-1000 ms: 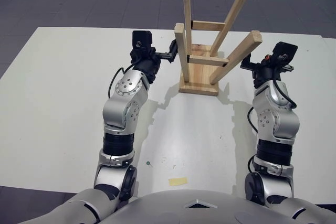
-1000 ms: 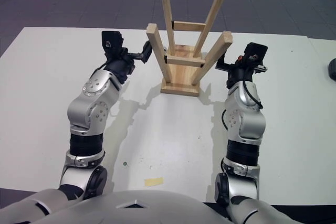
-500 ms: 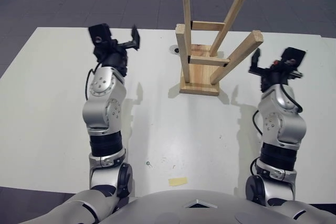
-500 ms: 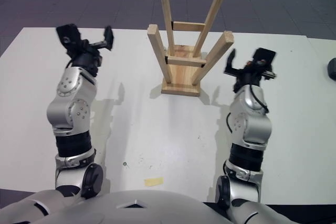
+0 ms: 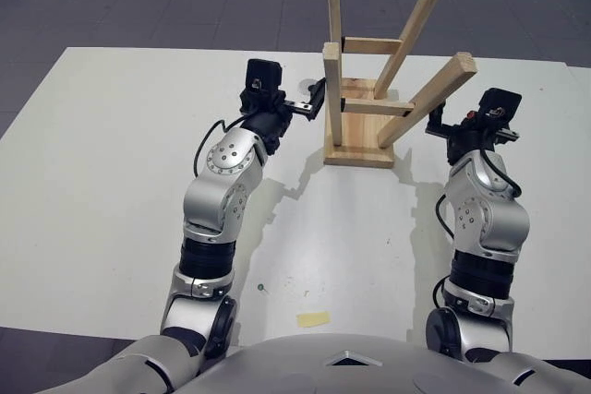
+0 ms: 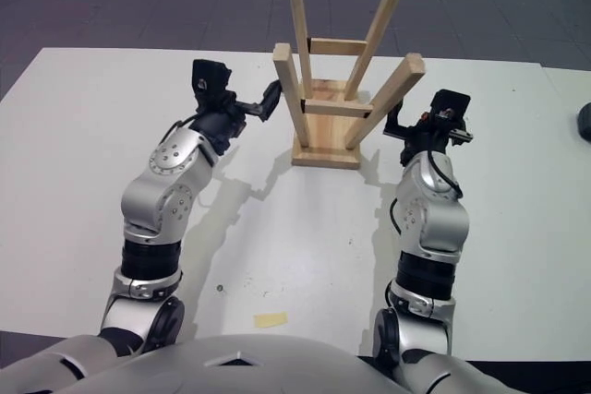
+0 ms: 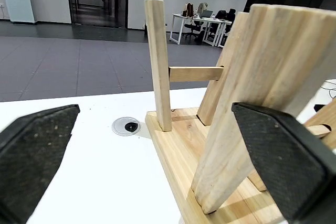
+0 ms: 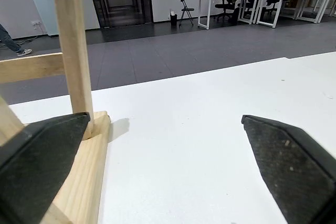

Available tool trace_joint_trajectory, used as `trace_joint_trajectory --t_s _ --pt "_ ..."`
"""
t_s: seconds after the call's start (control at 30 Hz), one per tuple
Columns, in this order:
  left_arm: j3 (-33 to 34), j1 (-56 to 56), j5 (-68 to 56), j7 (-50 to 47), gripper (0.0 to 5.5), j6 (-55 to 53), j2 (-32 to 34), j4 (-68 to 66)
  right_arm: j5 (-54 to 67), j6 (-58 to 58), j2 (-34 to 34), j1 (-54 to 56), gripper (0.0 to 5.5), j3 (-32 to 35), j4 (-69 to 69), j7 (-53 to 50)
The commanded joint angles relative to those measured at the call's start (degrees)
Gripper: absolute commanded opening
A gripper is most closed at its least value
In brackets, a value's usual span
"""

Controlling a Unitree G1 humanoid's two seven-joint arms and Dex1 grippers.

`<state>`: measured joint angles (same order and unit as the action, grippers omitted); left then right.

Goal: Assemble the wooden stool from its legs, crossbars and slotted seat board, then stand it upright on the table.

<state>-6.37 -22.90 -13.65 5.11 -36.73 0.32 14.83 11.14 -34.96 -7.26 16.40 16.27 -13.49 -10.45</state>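
The wooden stool (image 5: 358, 149) rests upside down on the white table (image 5: 111, 154), seat board flat, legs and crossbars pointing up. My left gripper (image 5: 309, 101) is open beside the near-left leg (image 5: 332, 89). In the left wrist view, one of its black pads (image 7: 281, 161) sits in front of that leg (image 7: 252, 103) and the other pad (image 7: 37, 156) is far off to the side. My right gripper (image 5: 441, 125) is open just beside the near-right leg (image 5: 427, 103); its pads (image 8: 42, 150) stand wide apart with the seat board's edge (image 8: 79, 192) beside one.
A round cable port (image 7: 126, 126) is set in the table to the left of the stool. A yellow scrap of tape (image 5: 312, 318) lies near the front edge. A dark object (image 6: 584, 122) sits at the far right. Broad bare table lies left and in front.
The left arm, swung out to the left half a second ago, has come back to the stool's near-left leg. The right gripper has closed in. The stool has shifted slightly right.
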Motion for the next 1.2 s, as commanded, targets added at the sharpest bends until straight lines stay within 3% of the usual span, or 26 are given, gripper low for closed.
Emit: trace_joint_trajectory --t_s 0.03,0.3,0.5,0.57,0.77,0.9,1.07,1.2 --pt "1.1 2.5 -0.3 -0.4 5.4 -2.0 0.4 3.8 0.9 2.7 -2.3 3.5 5.38 1.5 -1.4 2.1" --pt "14.3 3.6 -3.4 -5.2 5.4 1.1 0.0 8.6 7.2 3.5 -10.5 18.8 5.38 5.5 -2.2 9.0" --pt "21.9 0.1 -4.4 -10.3 5.4 7.7 -0.9 6.4 11.8 6.7 -10.5 39.1 5.38 5.8 10.1 10.5" --pt "22.7 -0.7 -4.4 -11.2 5.4 9.0 -0.9 5.8 12.1 4.8 -9.6 37.7 5.38 4.4 10.7 10.3" --pt "22.9 -1.1 -4.3 -11.7 5.4 9.0 0.5 4.5 11.0 -8.7 -7.2 19.0 5.38 -3.7 3.4 9.8" --pt "21.5 0.1 -4.6 -11.2 5.4 8.2 0.4 3.4 11.3 -11.4 -5.9 15.8 5.38 -5.3 1.4 10.2" --pt "19.6 -0.8 -4.8 -10.8 5.4 9.8 -1.1 1.2 10.4 -2.9 -4.8 19.6 5.38 -2.3 5.0 9.8" --pt "19.1 -0.8 -4.6 -10.6 5.4 10.2 -1.2 0.3 15.3 3.3 -5.0 24.2 5.38 4.9 5.5 10.0"
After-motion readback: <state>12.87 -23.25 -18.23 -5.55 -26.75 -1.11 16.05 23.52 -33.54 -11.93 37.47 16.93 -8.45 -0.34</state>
